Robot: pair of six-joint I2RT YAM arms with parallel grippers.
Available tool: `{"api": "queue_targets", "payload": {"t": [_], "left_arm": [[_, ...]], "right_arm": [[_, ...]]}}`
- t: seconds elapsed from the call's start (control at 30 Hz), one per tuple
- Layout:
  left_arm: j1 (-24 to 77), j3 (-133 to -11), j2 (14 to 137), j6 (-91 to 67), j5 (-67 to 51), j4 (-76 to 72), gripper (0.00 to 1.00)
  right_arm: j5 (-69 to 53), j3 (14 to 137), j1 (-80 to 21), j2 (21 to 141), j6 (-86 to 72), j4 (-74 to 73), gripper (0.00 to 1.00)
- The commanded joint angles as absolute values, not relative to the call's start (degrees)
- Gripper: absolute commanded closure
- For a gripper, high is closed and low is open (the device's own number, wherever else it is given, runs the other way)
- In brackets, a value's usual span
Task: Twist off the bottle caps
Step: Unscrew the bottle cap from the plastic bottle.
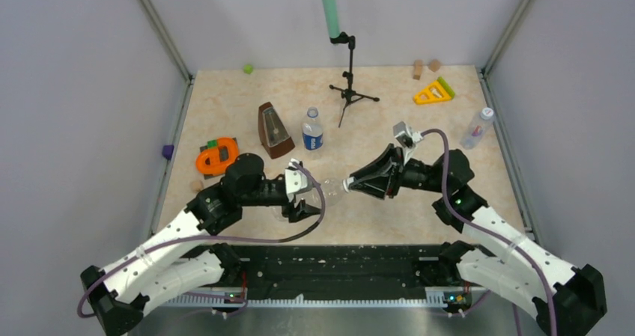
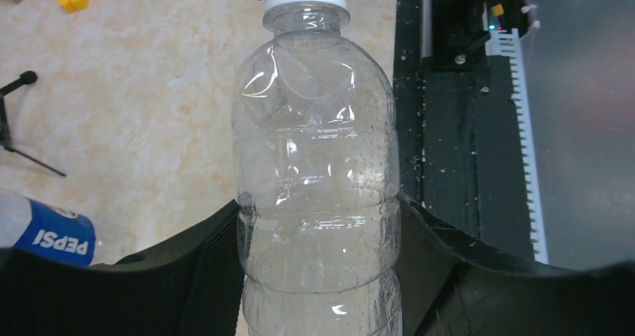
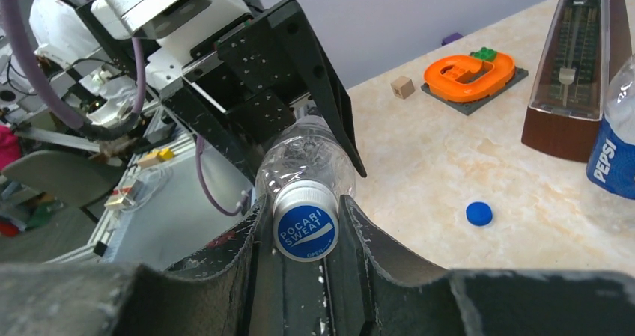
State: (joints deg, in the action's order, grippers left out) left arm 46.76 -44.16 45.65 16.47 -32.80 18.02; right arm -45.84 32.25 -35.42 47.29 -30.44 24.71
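Top external view: the left gripper (image 1: 303, 195) is clamped on the body of the clear bottle (image 1: 329, 188), held level near the table's (image 1: 419, 201) near edge, beside the black base rail (image 1: 337, 265). The right gripper (image 1: 350, 183) is closed on its cap (image 3: 305, 231), white-sided with a blue printed top. A loose blue cap (image 3: 479, 213) lies on bare tabletop. The labelled bottle (image 1: 312, 132) and the metronome (image 1: 274, 131) stand beyond, apart from the arms. The third bottle (image 1: 477, 129) stands close to the right wall.
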Motion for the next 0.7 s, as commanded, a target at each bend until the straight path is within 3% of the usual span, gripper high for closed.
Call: {"api": "queue_targets", "payload": {"t": [0.0,0.1,0.17,0.67], "left_arm": [[45.97,-47.40,45.47,13.47,-41.00,7.07,1.00],[45.97,-47.14,46.03,14.95,-36.63,8.16,1.00],[45.99,-46.85,46.52,16.26,-34.53,9.06,1.00],[46.54,-45.34,46.05,24.79,-19.24,13.97,1.00]], "right_arm": [[-49.30,33.55,-36.21,46.59,-26.24,21.98,0.70],[-46.83,33.51,-36.20,46.16,-28.27,21.98,0.41],[-43.77,33.65,-36.20,45.90,-29.58,21.79,0.35],[-37.87,34.49,-36.17,42.63,-32.35,17.21,0.31]]}}
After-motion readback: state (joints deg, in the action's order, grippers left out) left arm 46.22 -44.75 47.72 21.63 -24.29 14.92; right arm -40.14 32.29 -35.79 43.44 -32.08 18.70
